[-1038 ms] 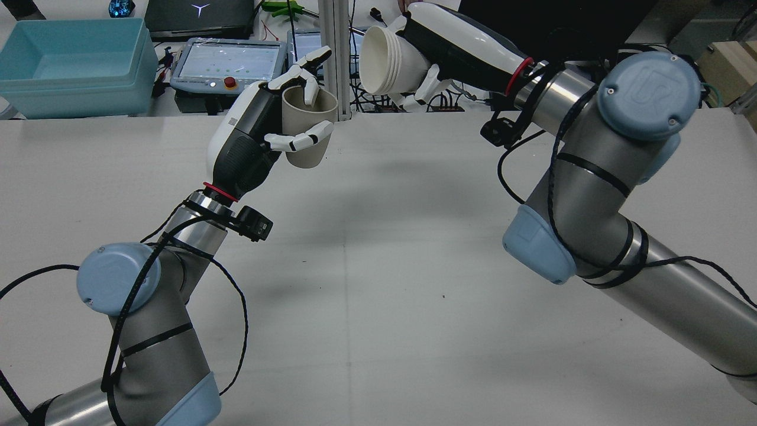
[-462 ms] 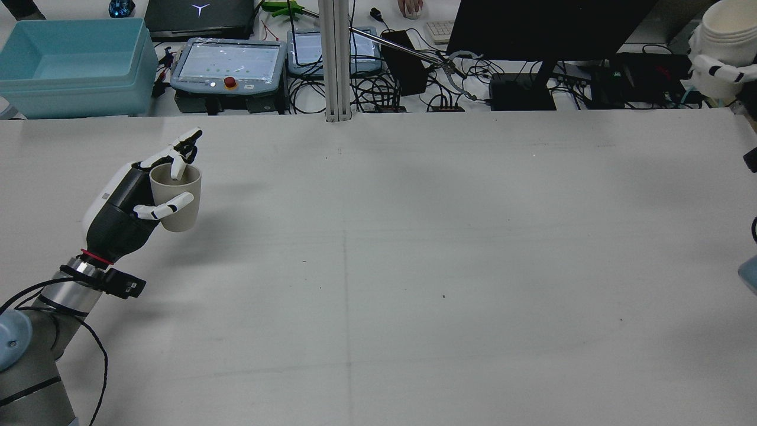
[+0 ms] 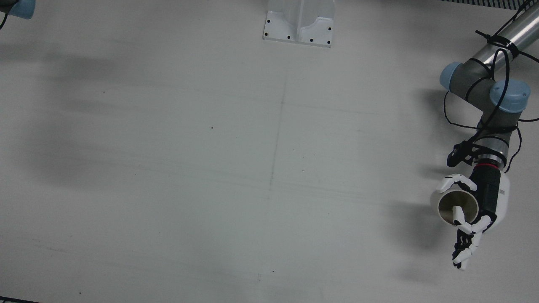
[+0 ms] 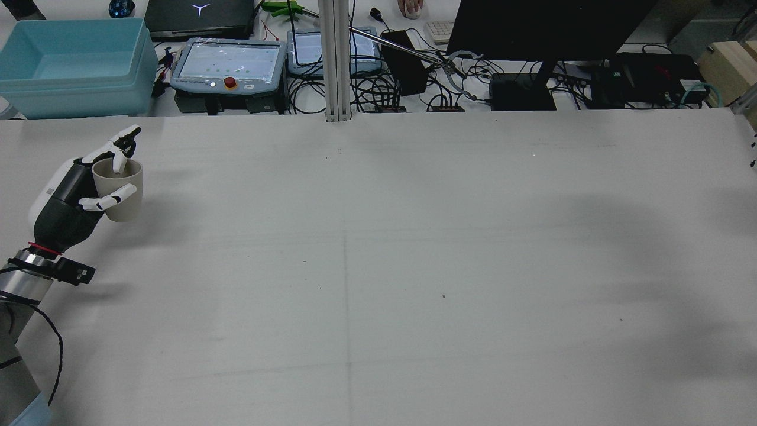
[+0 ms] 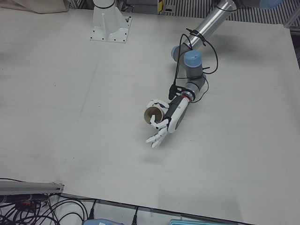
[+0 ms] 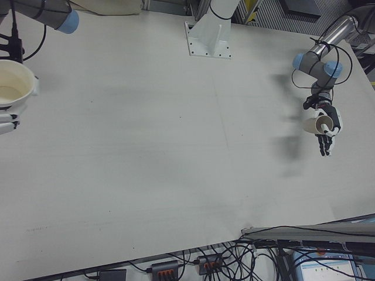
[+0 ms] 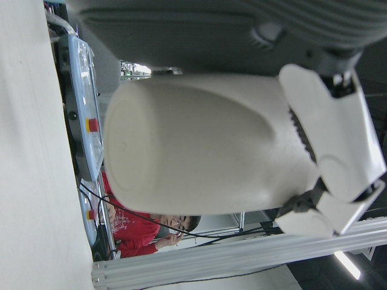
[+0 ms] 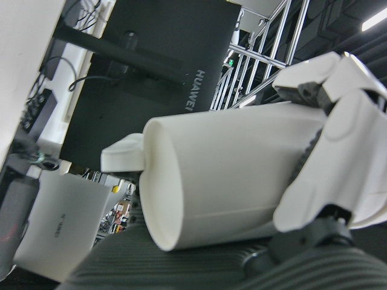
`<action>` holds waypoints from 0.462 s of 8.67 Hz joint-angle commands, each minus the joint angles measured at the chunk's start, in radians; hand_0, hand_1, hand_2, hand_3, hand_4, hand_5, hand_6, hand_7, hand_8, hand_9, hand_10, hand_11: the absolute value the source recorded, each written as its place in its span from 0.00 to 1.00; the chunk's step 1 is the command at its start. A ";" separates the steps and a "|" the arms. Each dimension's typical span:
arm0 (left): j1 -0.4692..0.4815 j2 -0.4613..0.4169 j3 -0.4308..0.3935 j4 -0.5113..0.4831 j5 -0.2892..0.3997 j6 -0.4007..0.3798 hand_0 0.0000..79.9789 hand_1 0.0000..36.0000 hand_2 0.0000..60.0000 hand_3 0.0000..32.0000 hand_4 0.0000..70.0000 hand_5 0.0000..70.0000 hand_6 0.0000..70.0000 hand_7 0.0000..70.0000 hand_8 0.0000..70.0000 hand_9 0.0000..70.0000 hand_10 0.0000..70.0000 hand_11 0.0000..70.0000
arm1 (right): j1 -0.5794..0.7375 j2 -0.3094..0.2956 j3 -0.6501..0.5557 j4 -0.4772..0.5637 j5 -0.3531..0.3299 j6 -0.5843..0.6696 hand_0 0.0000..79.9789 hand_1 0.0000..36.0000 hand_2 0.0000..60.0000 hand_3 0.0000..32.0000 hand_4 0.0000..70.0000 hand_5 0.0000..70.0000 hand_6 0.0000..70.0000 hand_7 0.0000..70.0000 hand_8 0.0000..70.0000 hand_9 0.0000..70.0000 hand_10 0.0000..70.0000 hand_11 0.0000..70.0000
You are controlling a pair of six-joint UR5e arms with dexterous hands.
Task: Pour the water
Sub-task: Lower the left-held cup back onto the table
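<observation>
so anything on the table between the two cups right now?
Nothing visible. The bare white table lies between them. The left robot hand holds the beige cup upright at one edge; the right robot hand holds the white paper cup stack at the opposite edge, seen only in the right-front and right hand views.

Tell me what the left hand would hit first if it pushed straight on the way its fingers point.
Probably nothing on the table. The left hand, holding the beige cup, points toward the far edge; beyond sits the blue bin, though the hand's height is unclear.
</observation>
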 commanded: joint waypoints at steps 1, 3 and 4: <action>-0.082 0.000 0.143 -0.073 0.005 0.000 0.47 1.00 1.00 0.00 0.51 1.00 0.11 0.27 0.06 0.10 0.04 0.07 | 0.014 0.015 -0.163 0.117 -0.003 0.027 0.59 0.62 1.00 0.00 0.84 1.00 0.87 0.93 1.00 1.00 1.00 1.00; -0.153 -0.001 0.143 0.016 0.248 -0.002 0.49 0.85 1.00 0.00 0.55 1.00 0.16 0.38 0.07 0.12 0.02 0.05 | 0.023 0.017 -0.155 0.117 -0.003 0.031 0.60 0.63 1.00 0.00 0.83 1.00 0.86 0.93 1.00 1.00 1.00 1.00; -0.201 -0.006 0.142 0.032 0.338 0.017 0.47 0.62 1.00 0.00 0.50 1.00 0.15 0.37 0.05 0.10 0.01 0.02 | 0.023 0.014 -0.153 0.118 -0.003 0.031 0.60 0.63 1.00 0.00 0.80 1.00 0.84 0.92 1.00 1.00 1.00 1.00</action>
